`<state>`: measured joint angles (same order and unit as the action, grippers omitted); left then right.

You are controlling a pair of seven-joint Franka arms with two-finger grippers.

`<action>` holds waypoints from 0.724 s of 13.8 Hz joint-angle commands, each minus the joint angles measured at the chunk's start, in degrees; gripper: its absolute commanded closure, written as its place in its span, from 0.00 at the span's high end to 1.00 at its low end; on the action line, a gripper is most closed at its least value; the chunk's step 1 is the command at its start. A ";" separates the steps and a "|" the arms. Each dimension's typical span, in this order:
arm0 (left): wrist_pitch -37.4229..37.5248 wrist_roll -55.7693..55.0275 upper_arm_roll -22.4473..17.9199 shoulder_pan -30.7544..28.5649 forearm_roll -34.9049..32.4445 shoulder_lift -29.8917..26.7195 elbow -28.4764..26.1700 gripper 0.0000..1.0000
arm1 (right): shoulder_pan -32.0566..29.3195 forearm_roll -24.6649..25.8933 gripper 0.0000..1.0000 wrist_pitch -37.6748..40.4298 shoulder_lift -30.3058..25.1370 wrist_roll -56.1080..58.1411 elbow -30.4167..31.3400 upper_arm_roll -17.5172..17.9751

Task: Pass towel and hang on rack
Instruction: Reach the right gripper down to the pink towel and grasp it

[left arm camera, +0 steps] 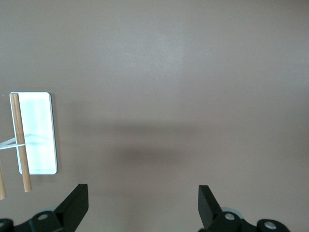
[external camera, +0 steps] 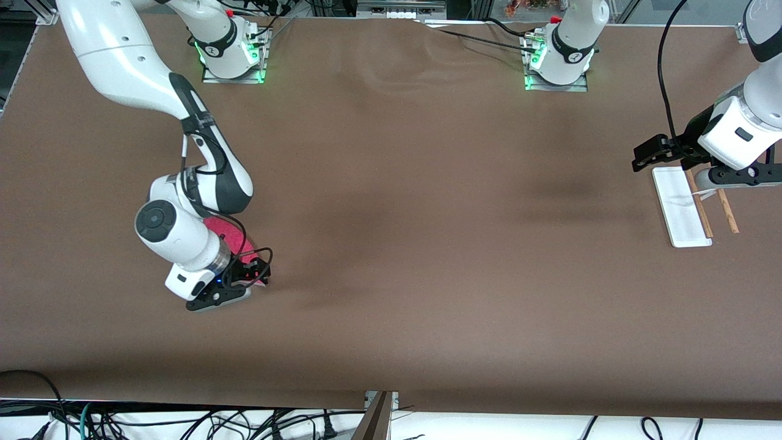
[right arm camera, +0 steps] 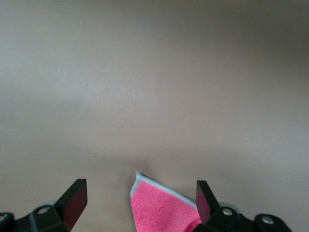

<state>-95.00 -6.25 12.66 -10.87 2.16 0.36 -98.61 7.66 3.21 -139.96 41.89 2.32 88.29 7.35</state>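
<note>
While right pincer (external camera: 227, 292) hangs wide-spread just over towel (external camera: 227, 235) on worktop (external camera: 391, 244), well apart from rack (external camera: 684, 208), pickup step is in hand; next: descend, pinch corner. Left pincer (external camera: 663, 150) waits wide over rack.

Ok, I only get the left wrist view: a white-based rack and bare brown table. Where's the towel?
Observer: The fuzzy bright pink towel lies at the right arm's end of the table, mostly hidden under that arm.
Operator: Is it gripped?
Observer: No. The right gripper is low over it with its fingers open, a grey-edged corner between them.
Operator: And the rack's spot?
Observer: The white-based rack with two thin brown wooden rods stands at the left arm's end of the table. The left gripper waits open beside it.
</note>
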 commanded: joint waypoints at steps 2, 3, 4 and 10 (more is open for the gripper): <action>0.34 -0.34 0.18 0.15 -0.14 -0.27 0.62 1.00 | 0.87 -0.83 1.00 -0.49 2.14 0.05 -0.75 -0.15; 0.34 -0.34 0.18 0.15 -0.14 -0.27 0.62 1.00 | 0.87 -0.83 1.00 -0.93 2.49 0.05 -0.75 -0.15; 0.34 -0.25 0.18 0.15 -0.14 -0.27 0.62 1.00 | 0.95 -0.83 1.00 -1.19 2.93 0.05 -0.75 -0.23; 0.34 -0.34 0.18 0.15 -0.14 -0.36 0.62 1.00 | 0.95 -0.92 0.96 -1.19 5.13 0.06 -0.66 -0.15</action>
<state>-95.00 -6.25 12.73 -10.87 2.16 0.36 -98.61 8.38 3.21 -140.60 46.15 2.32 88.27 7.29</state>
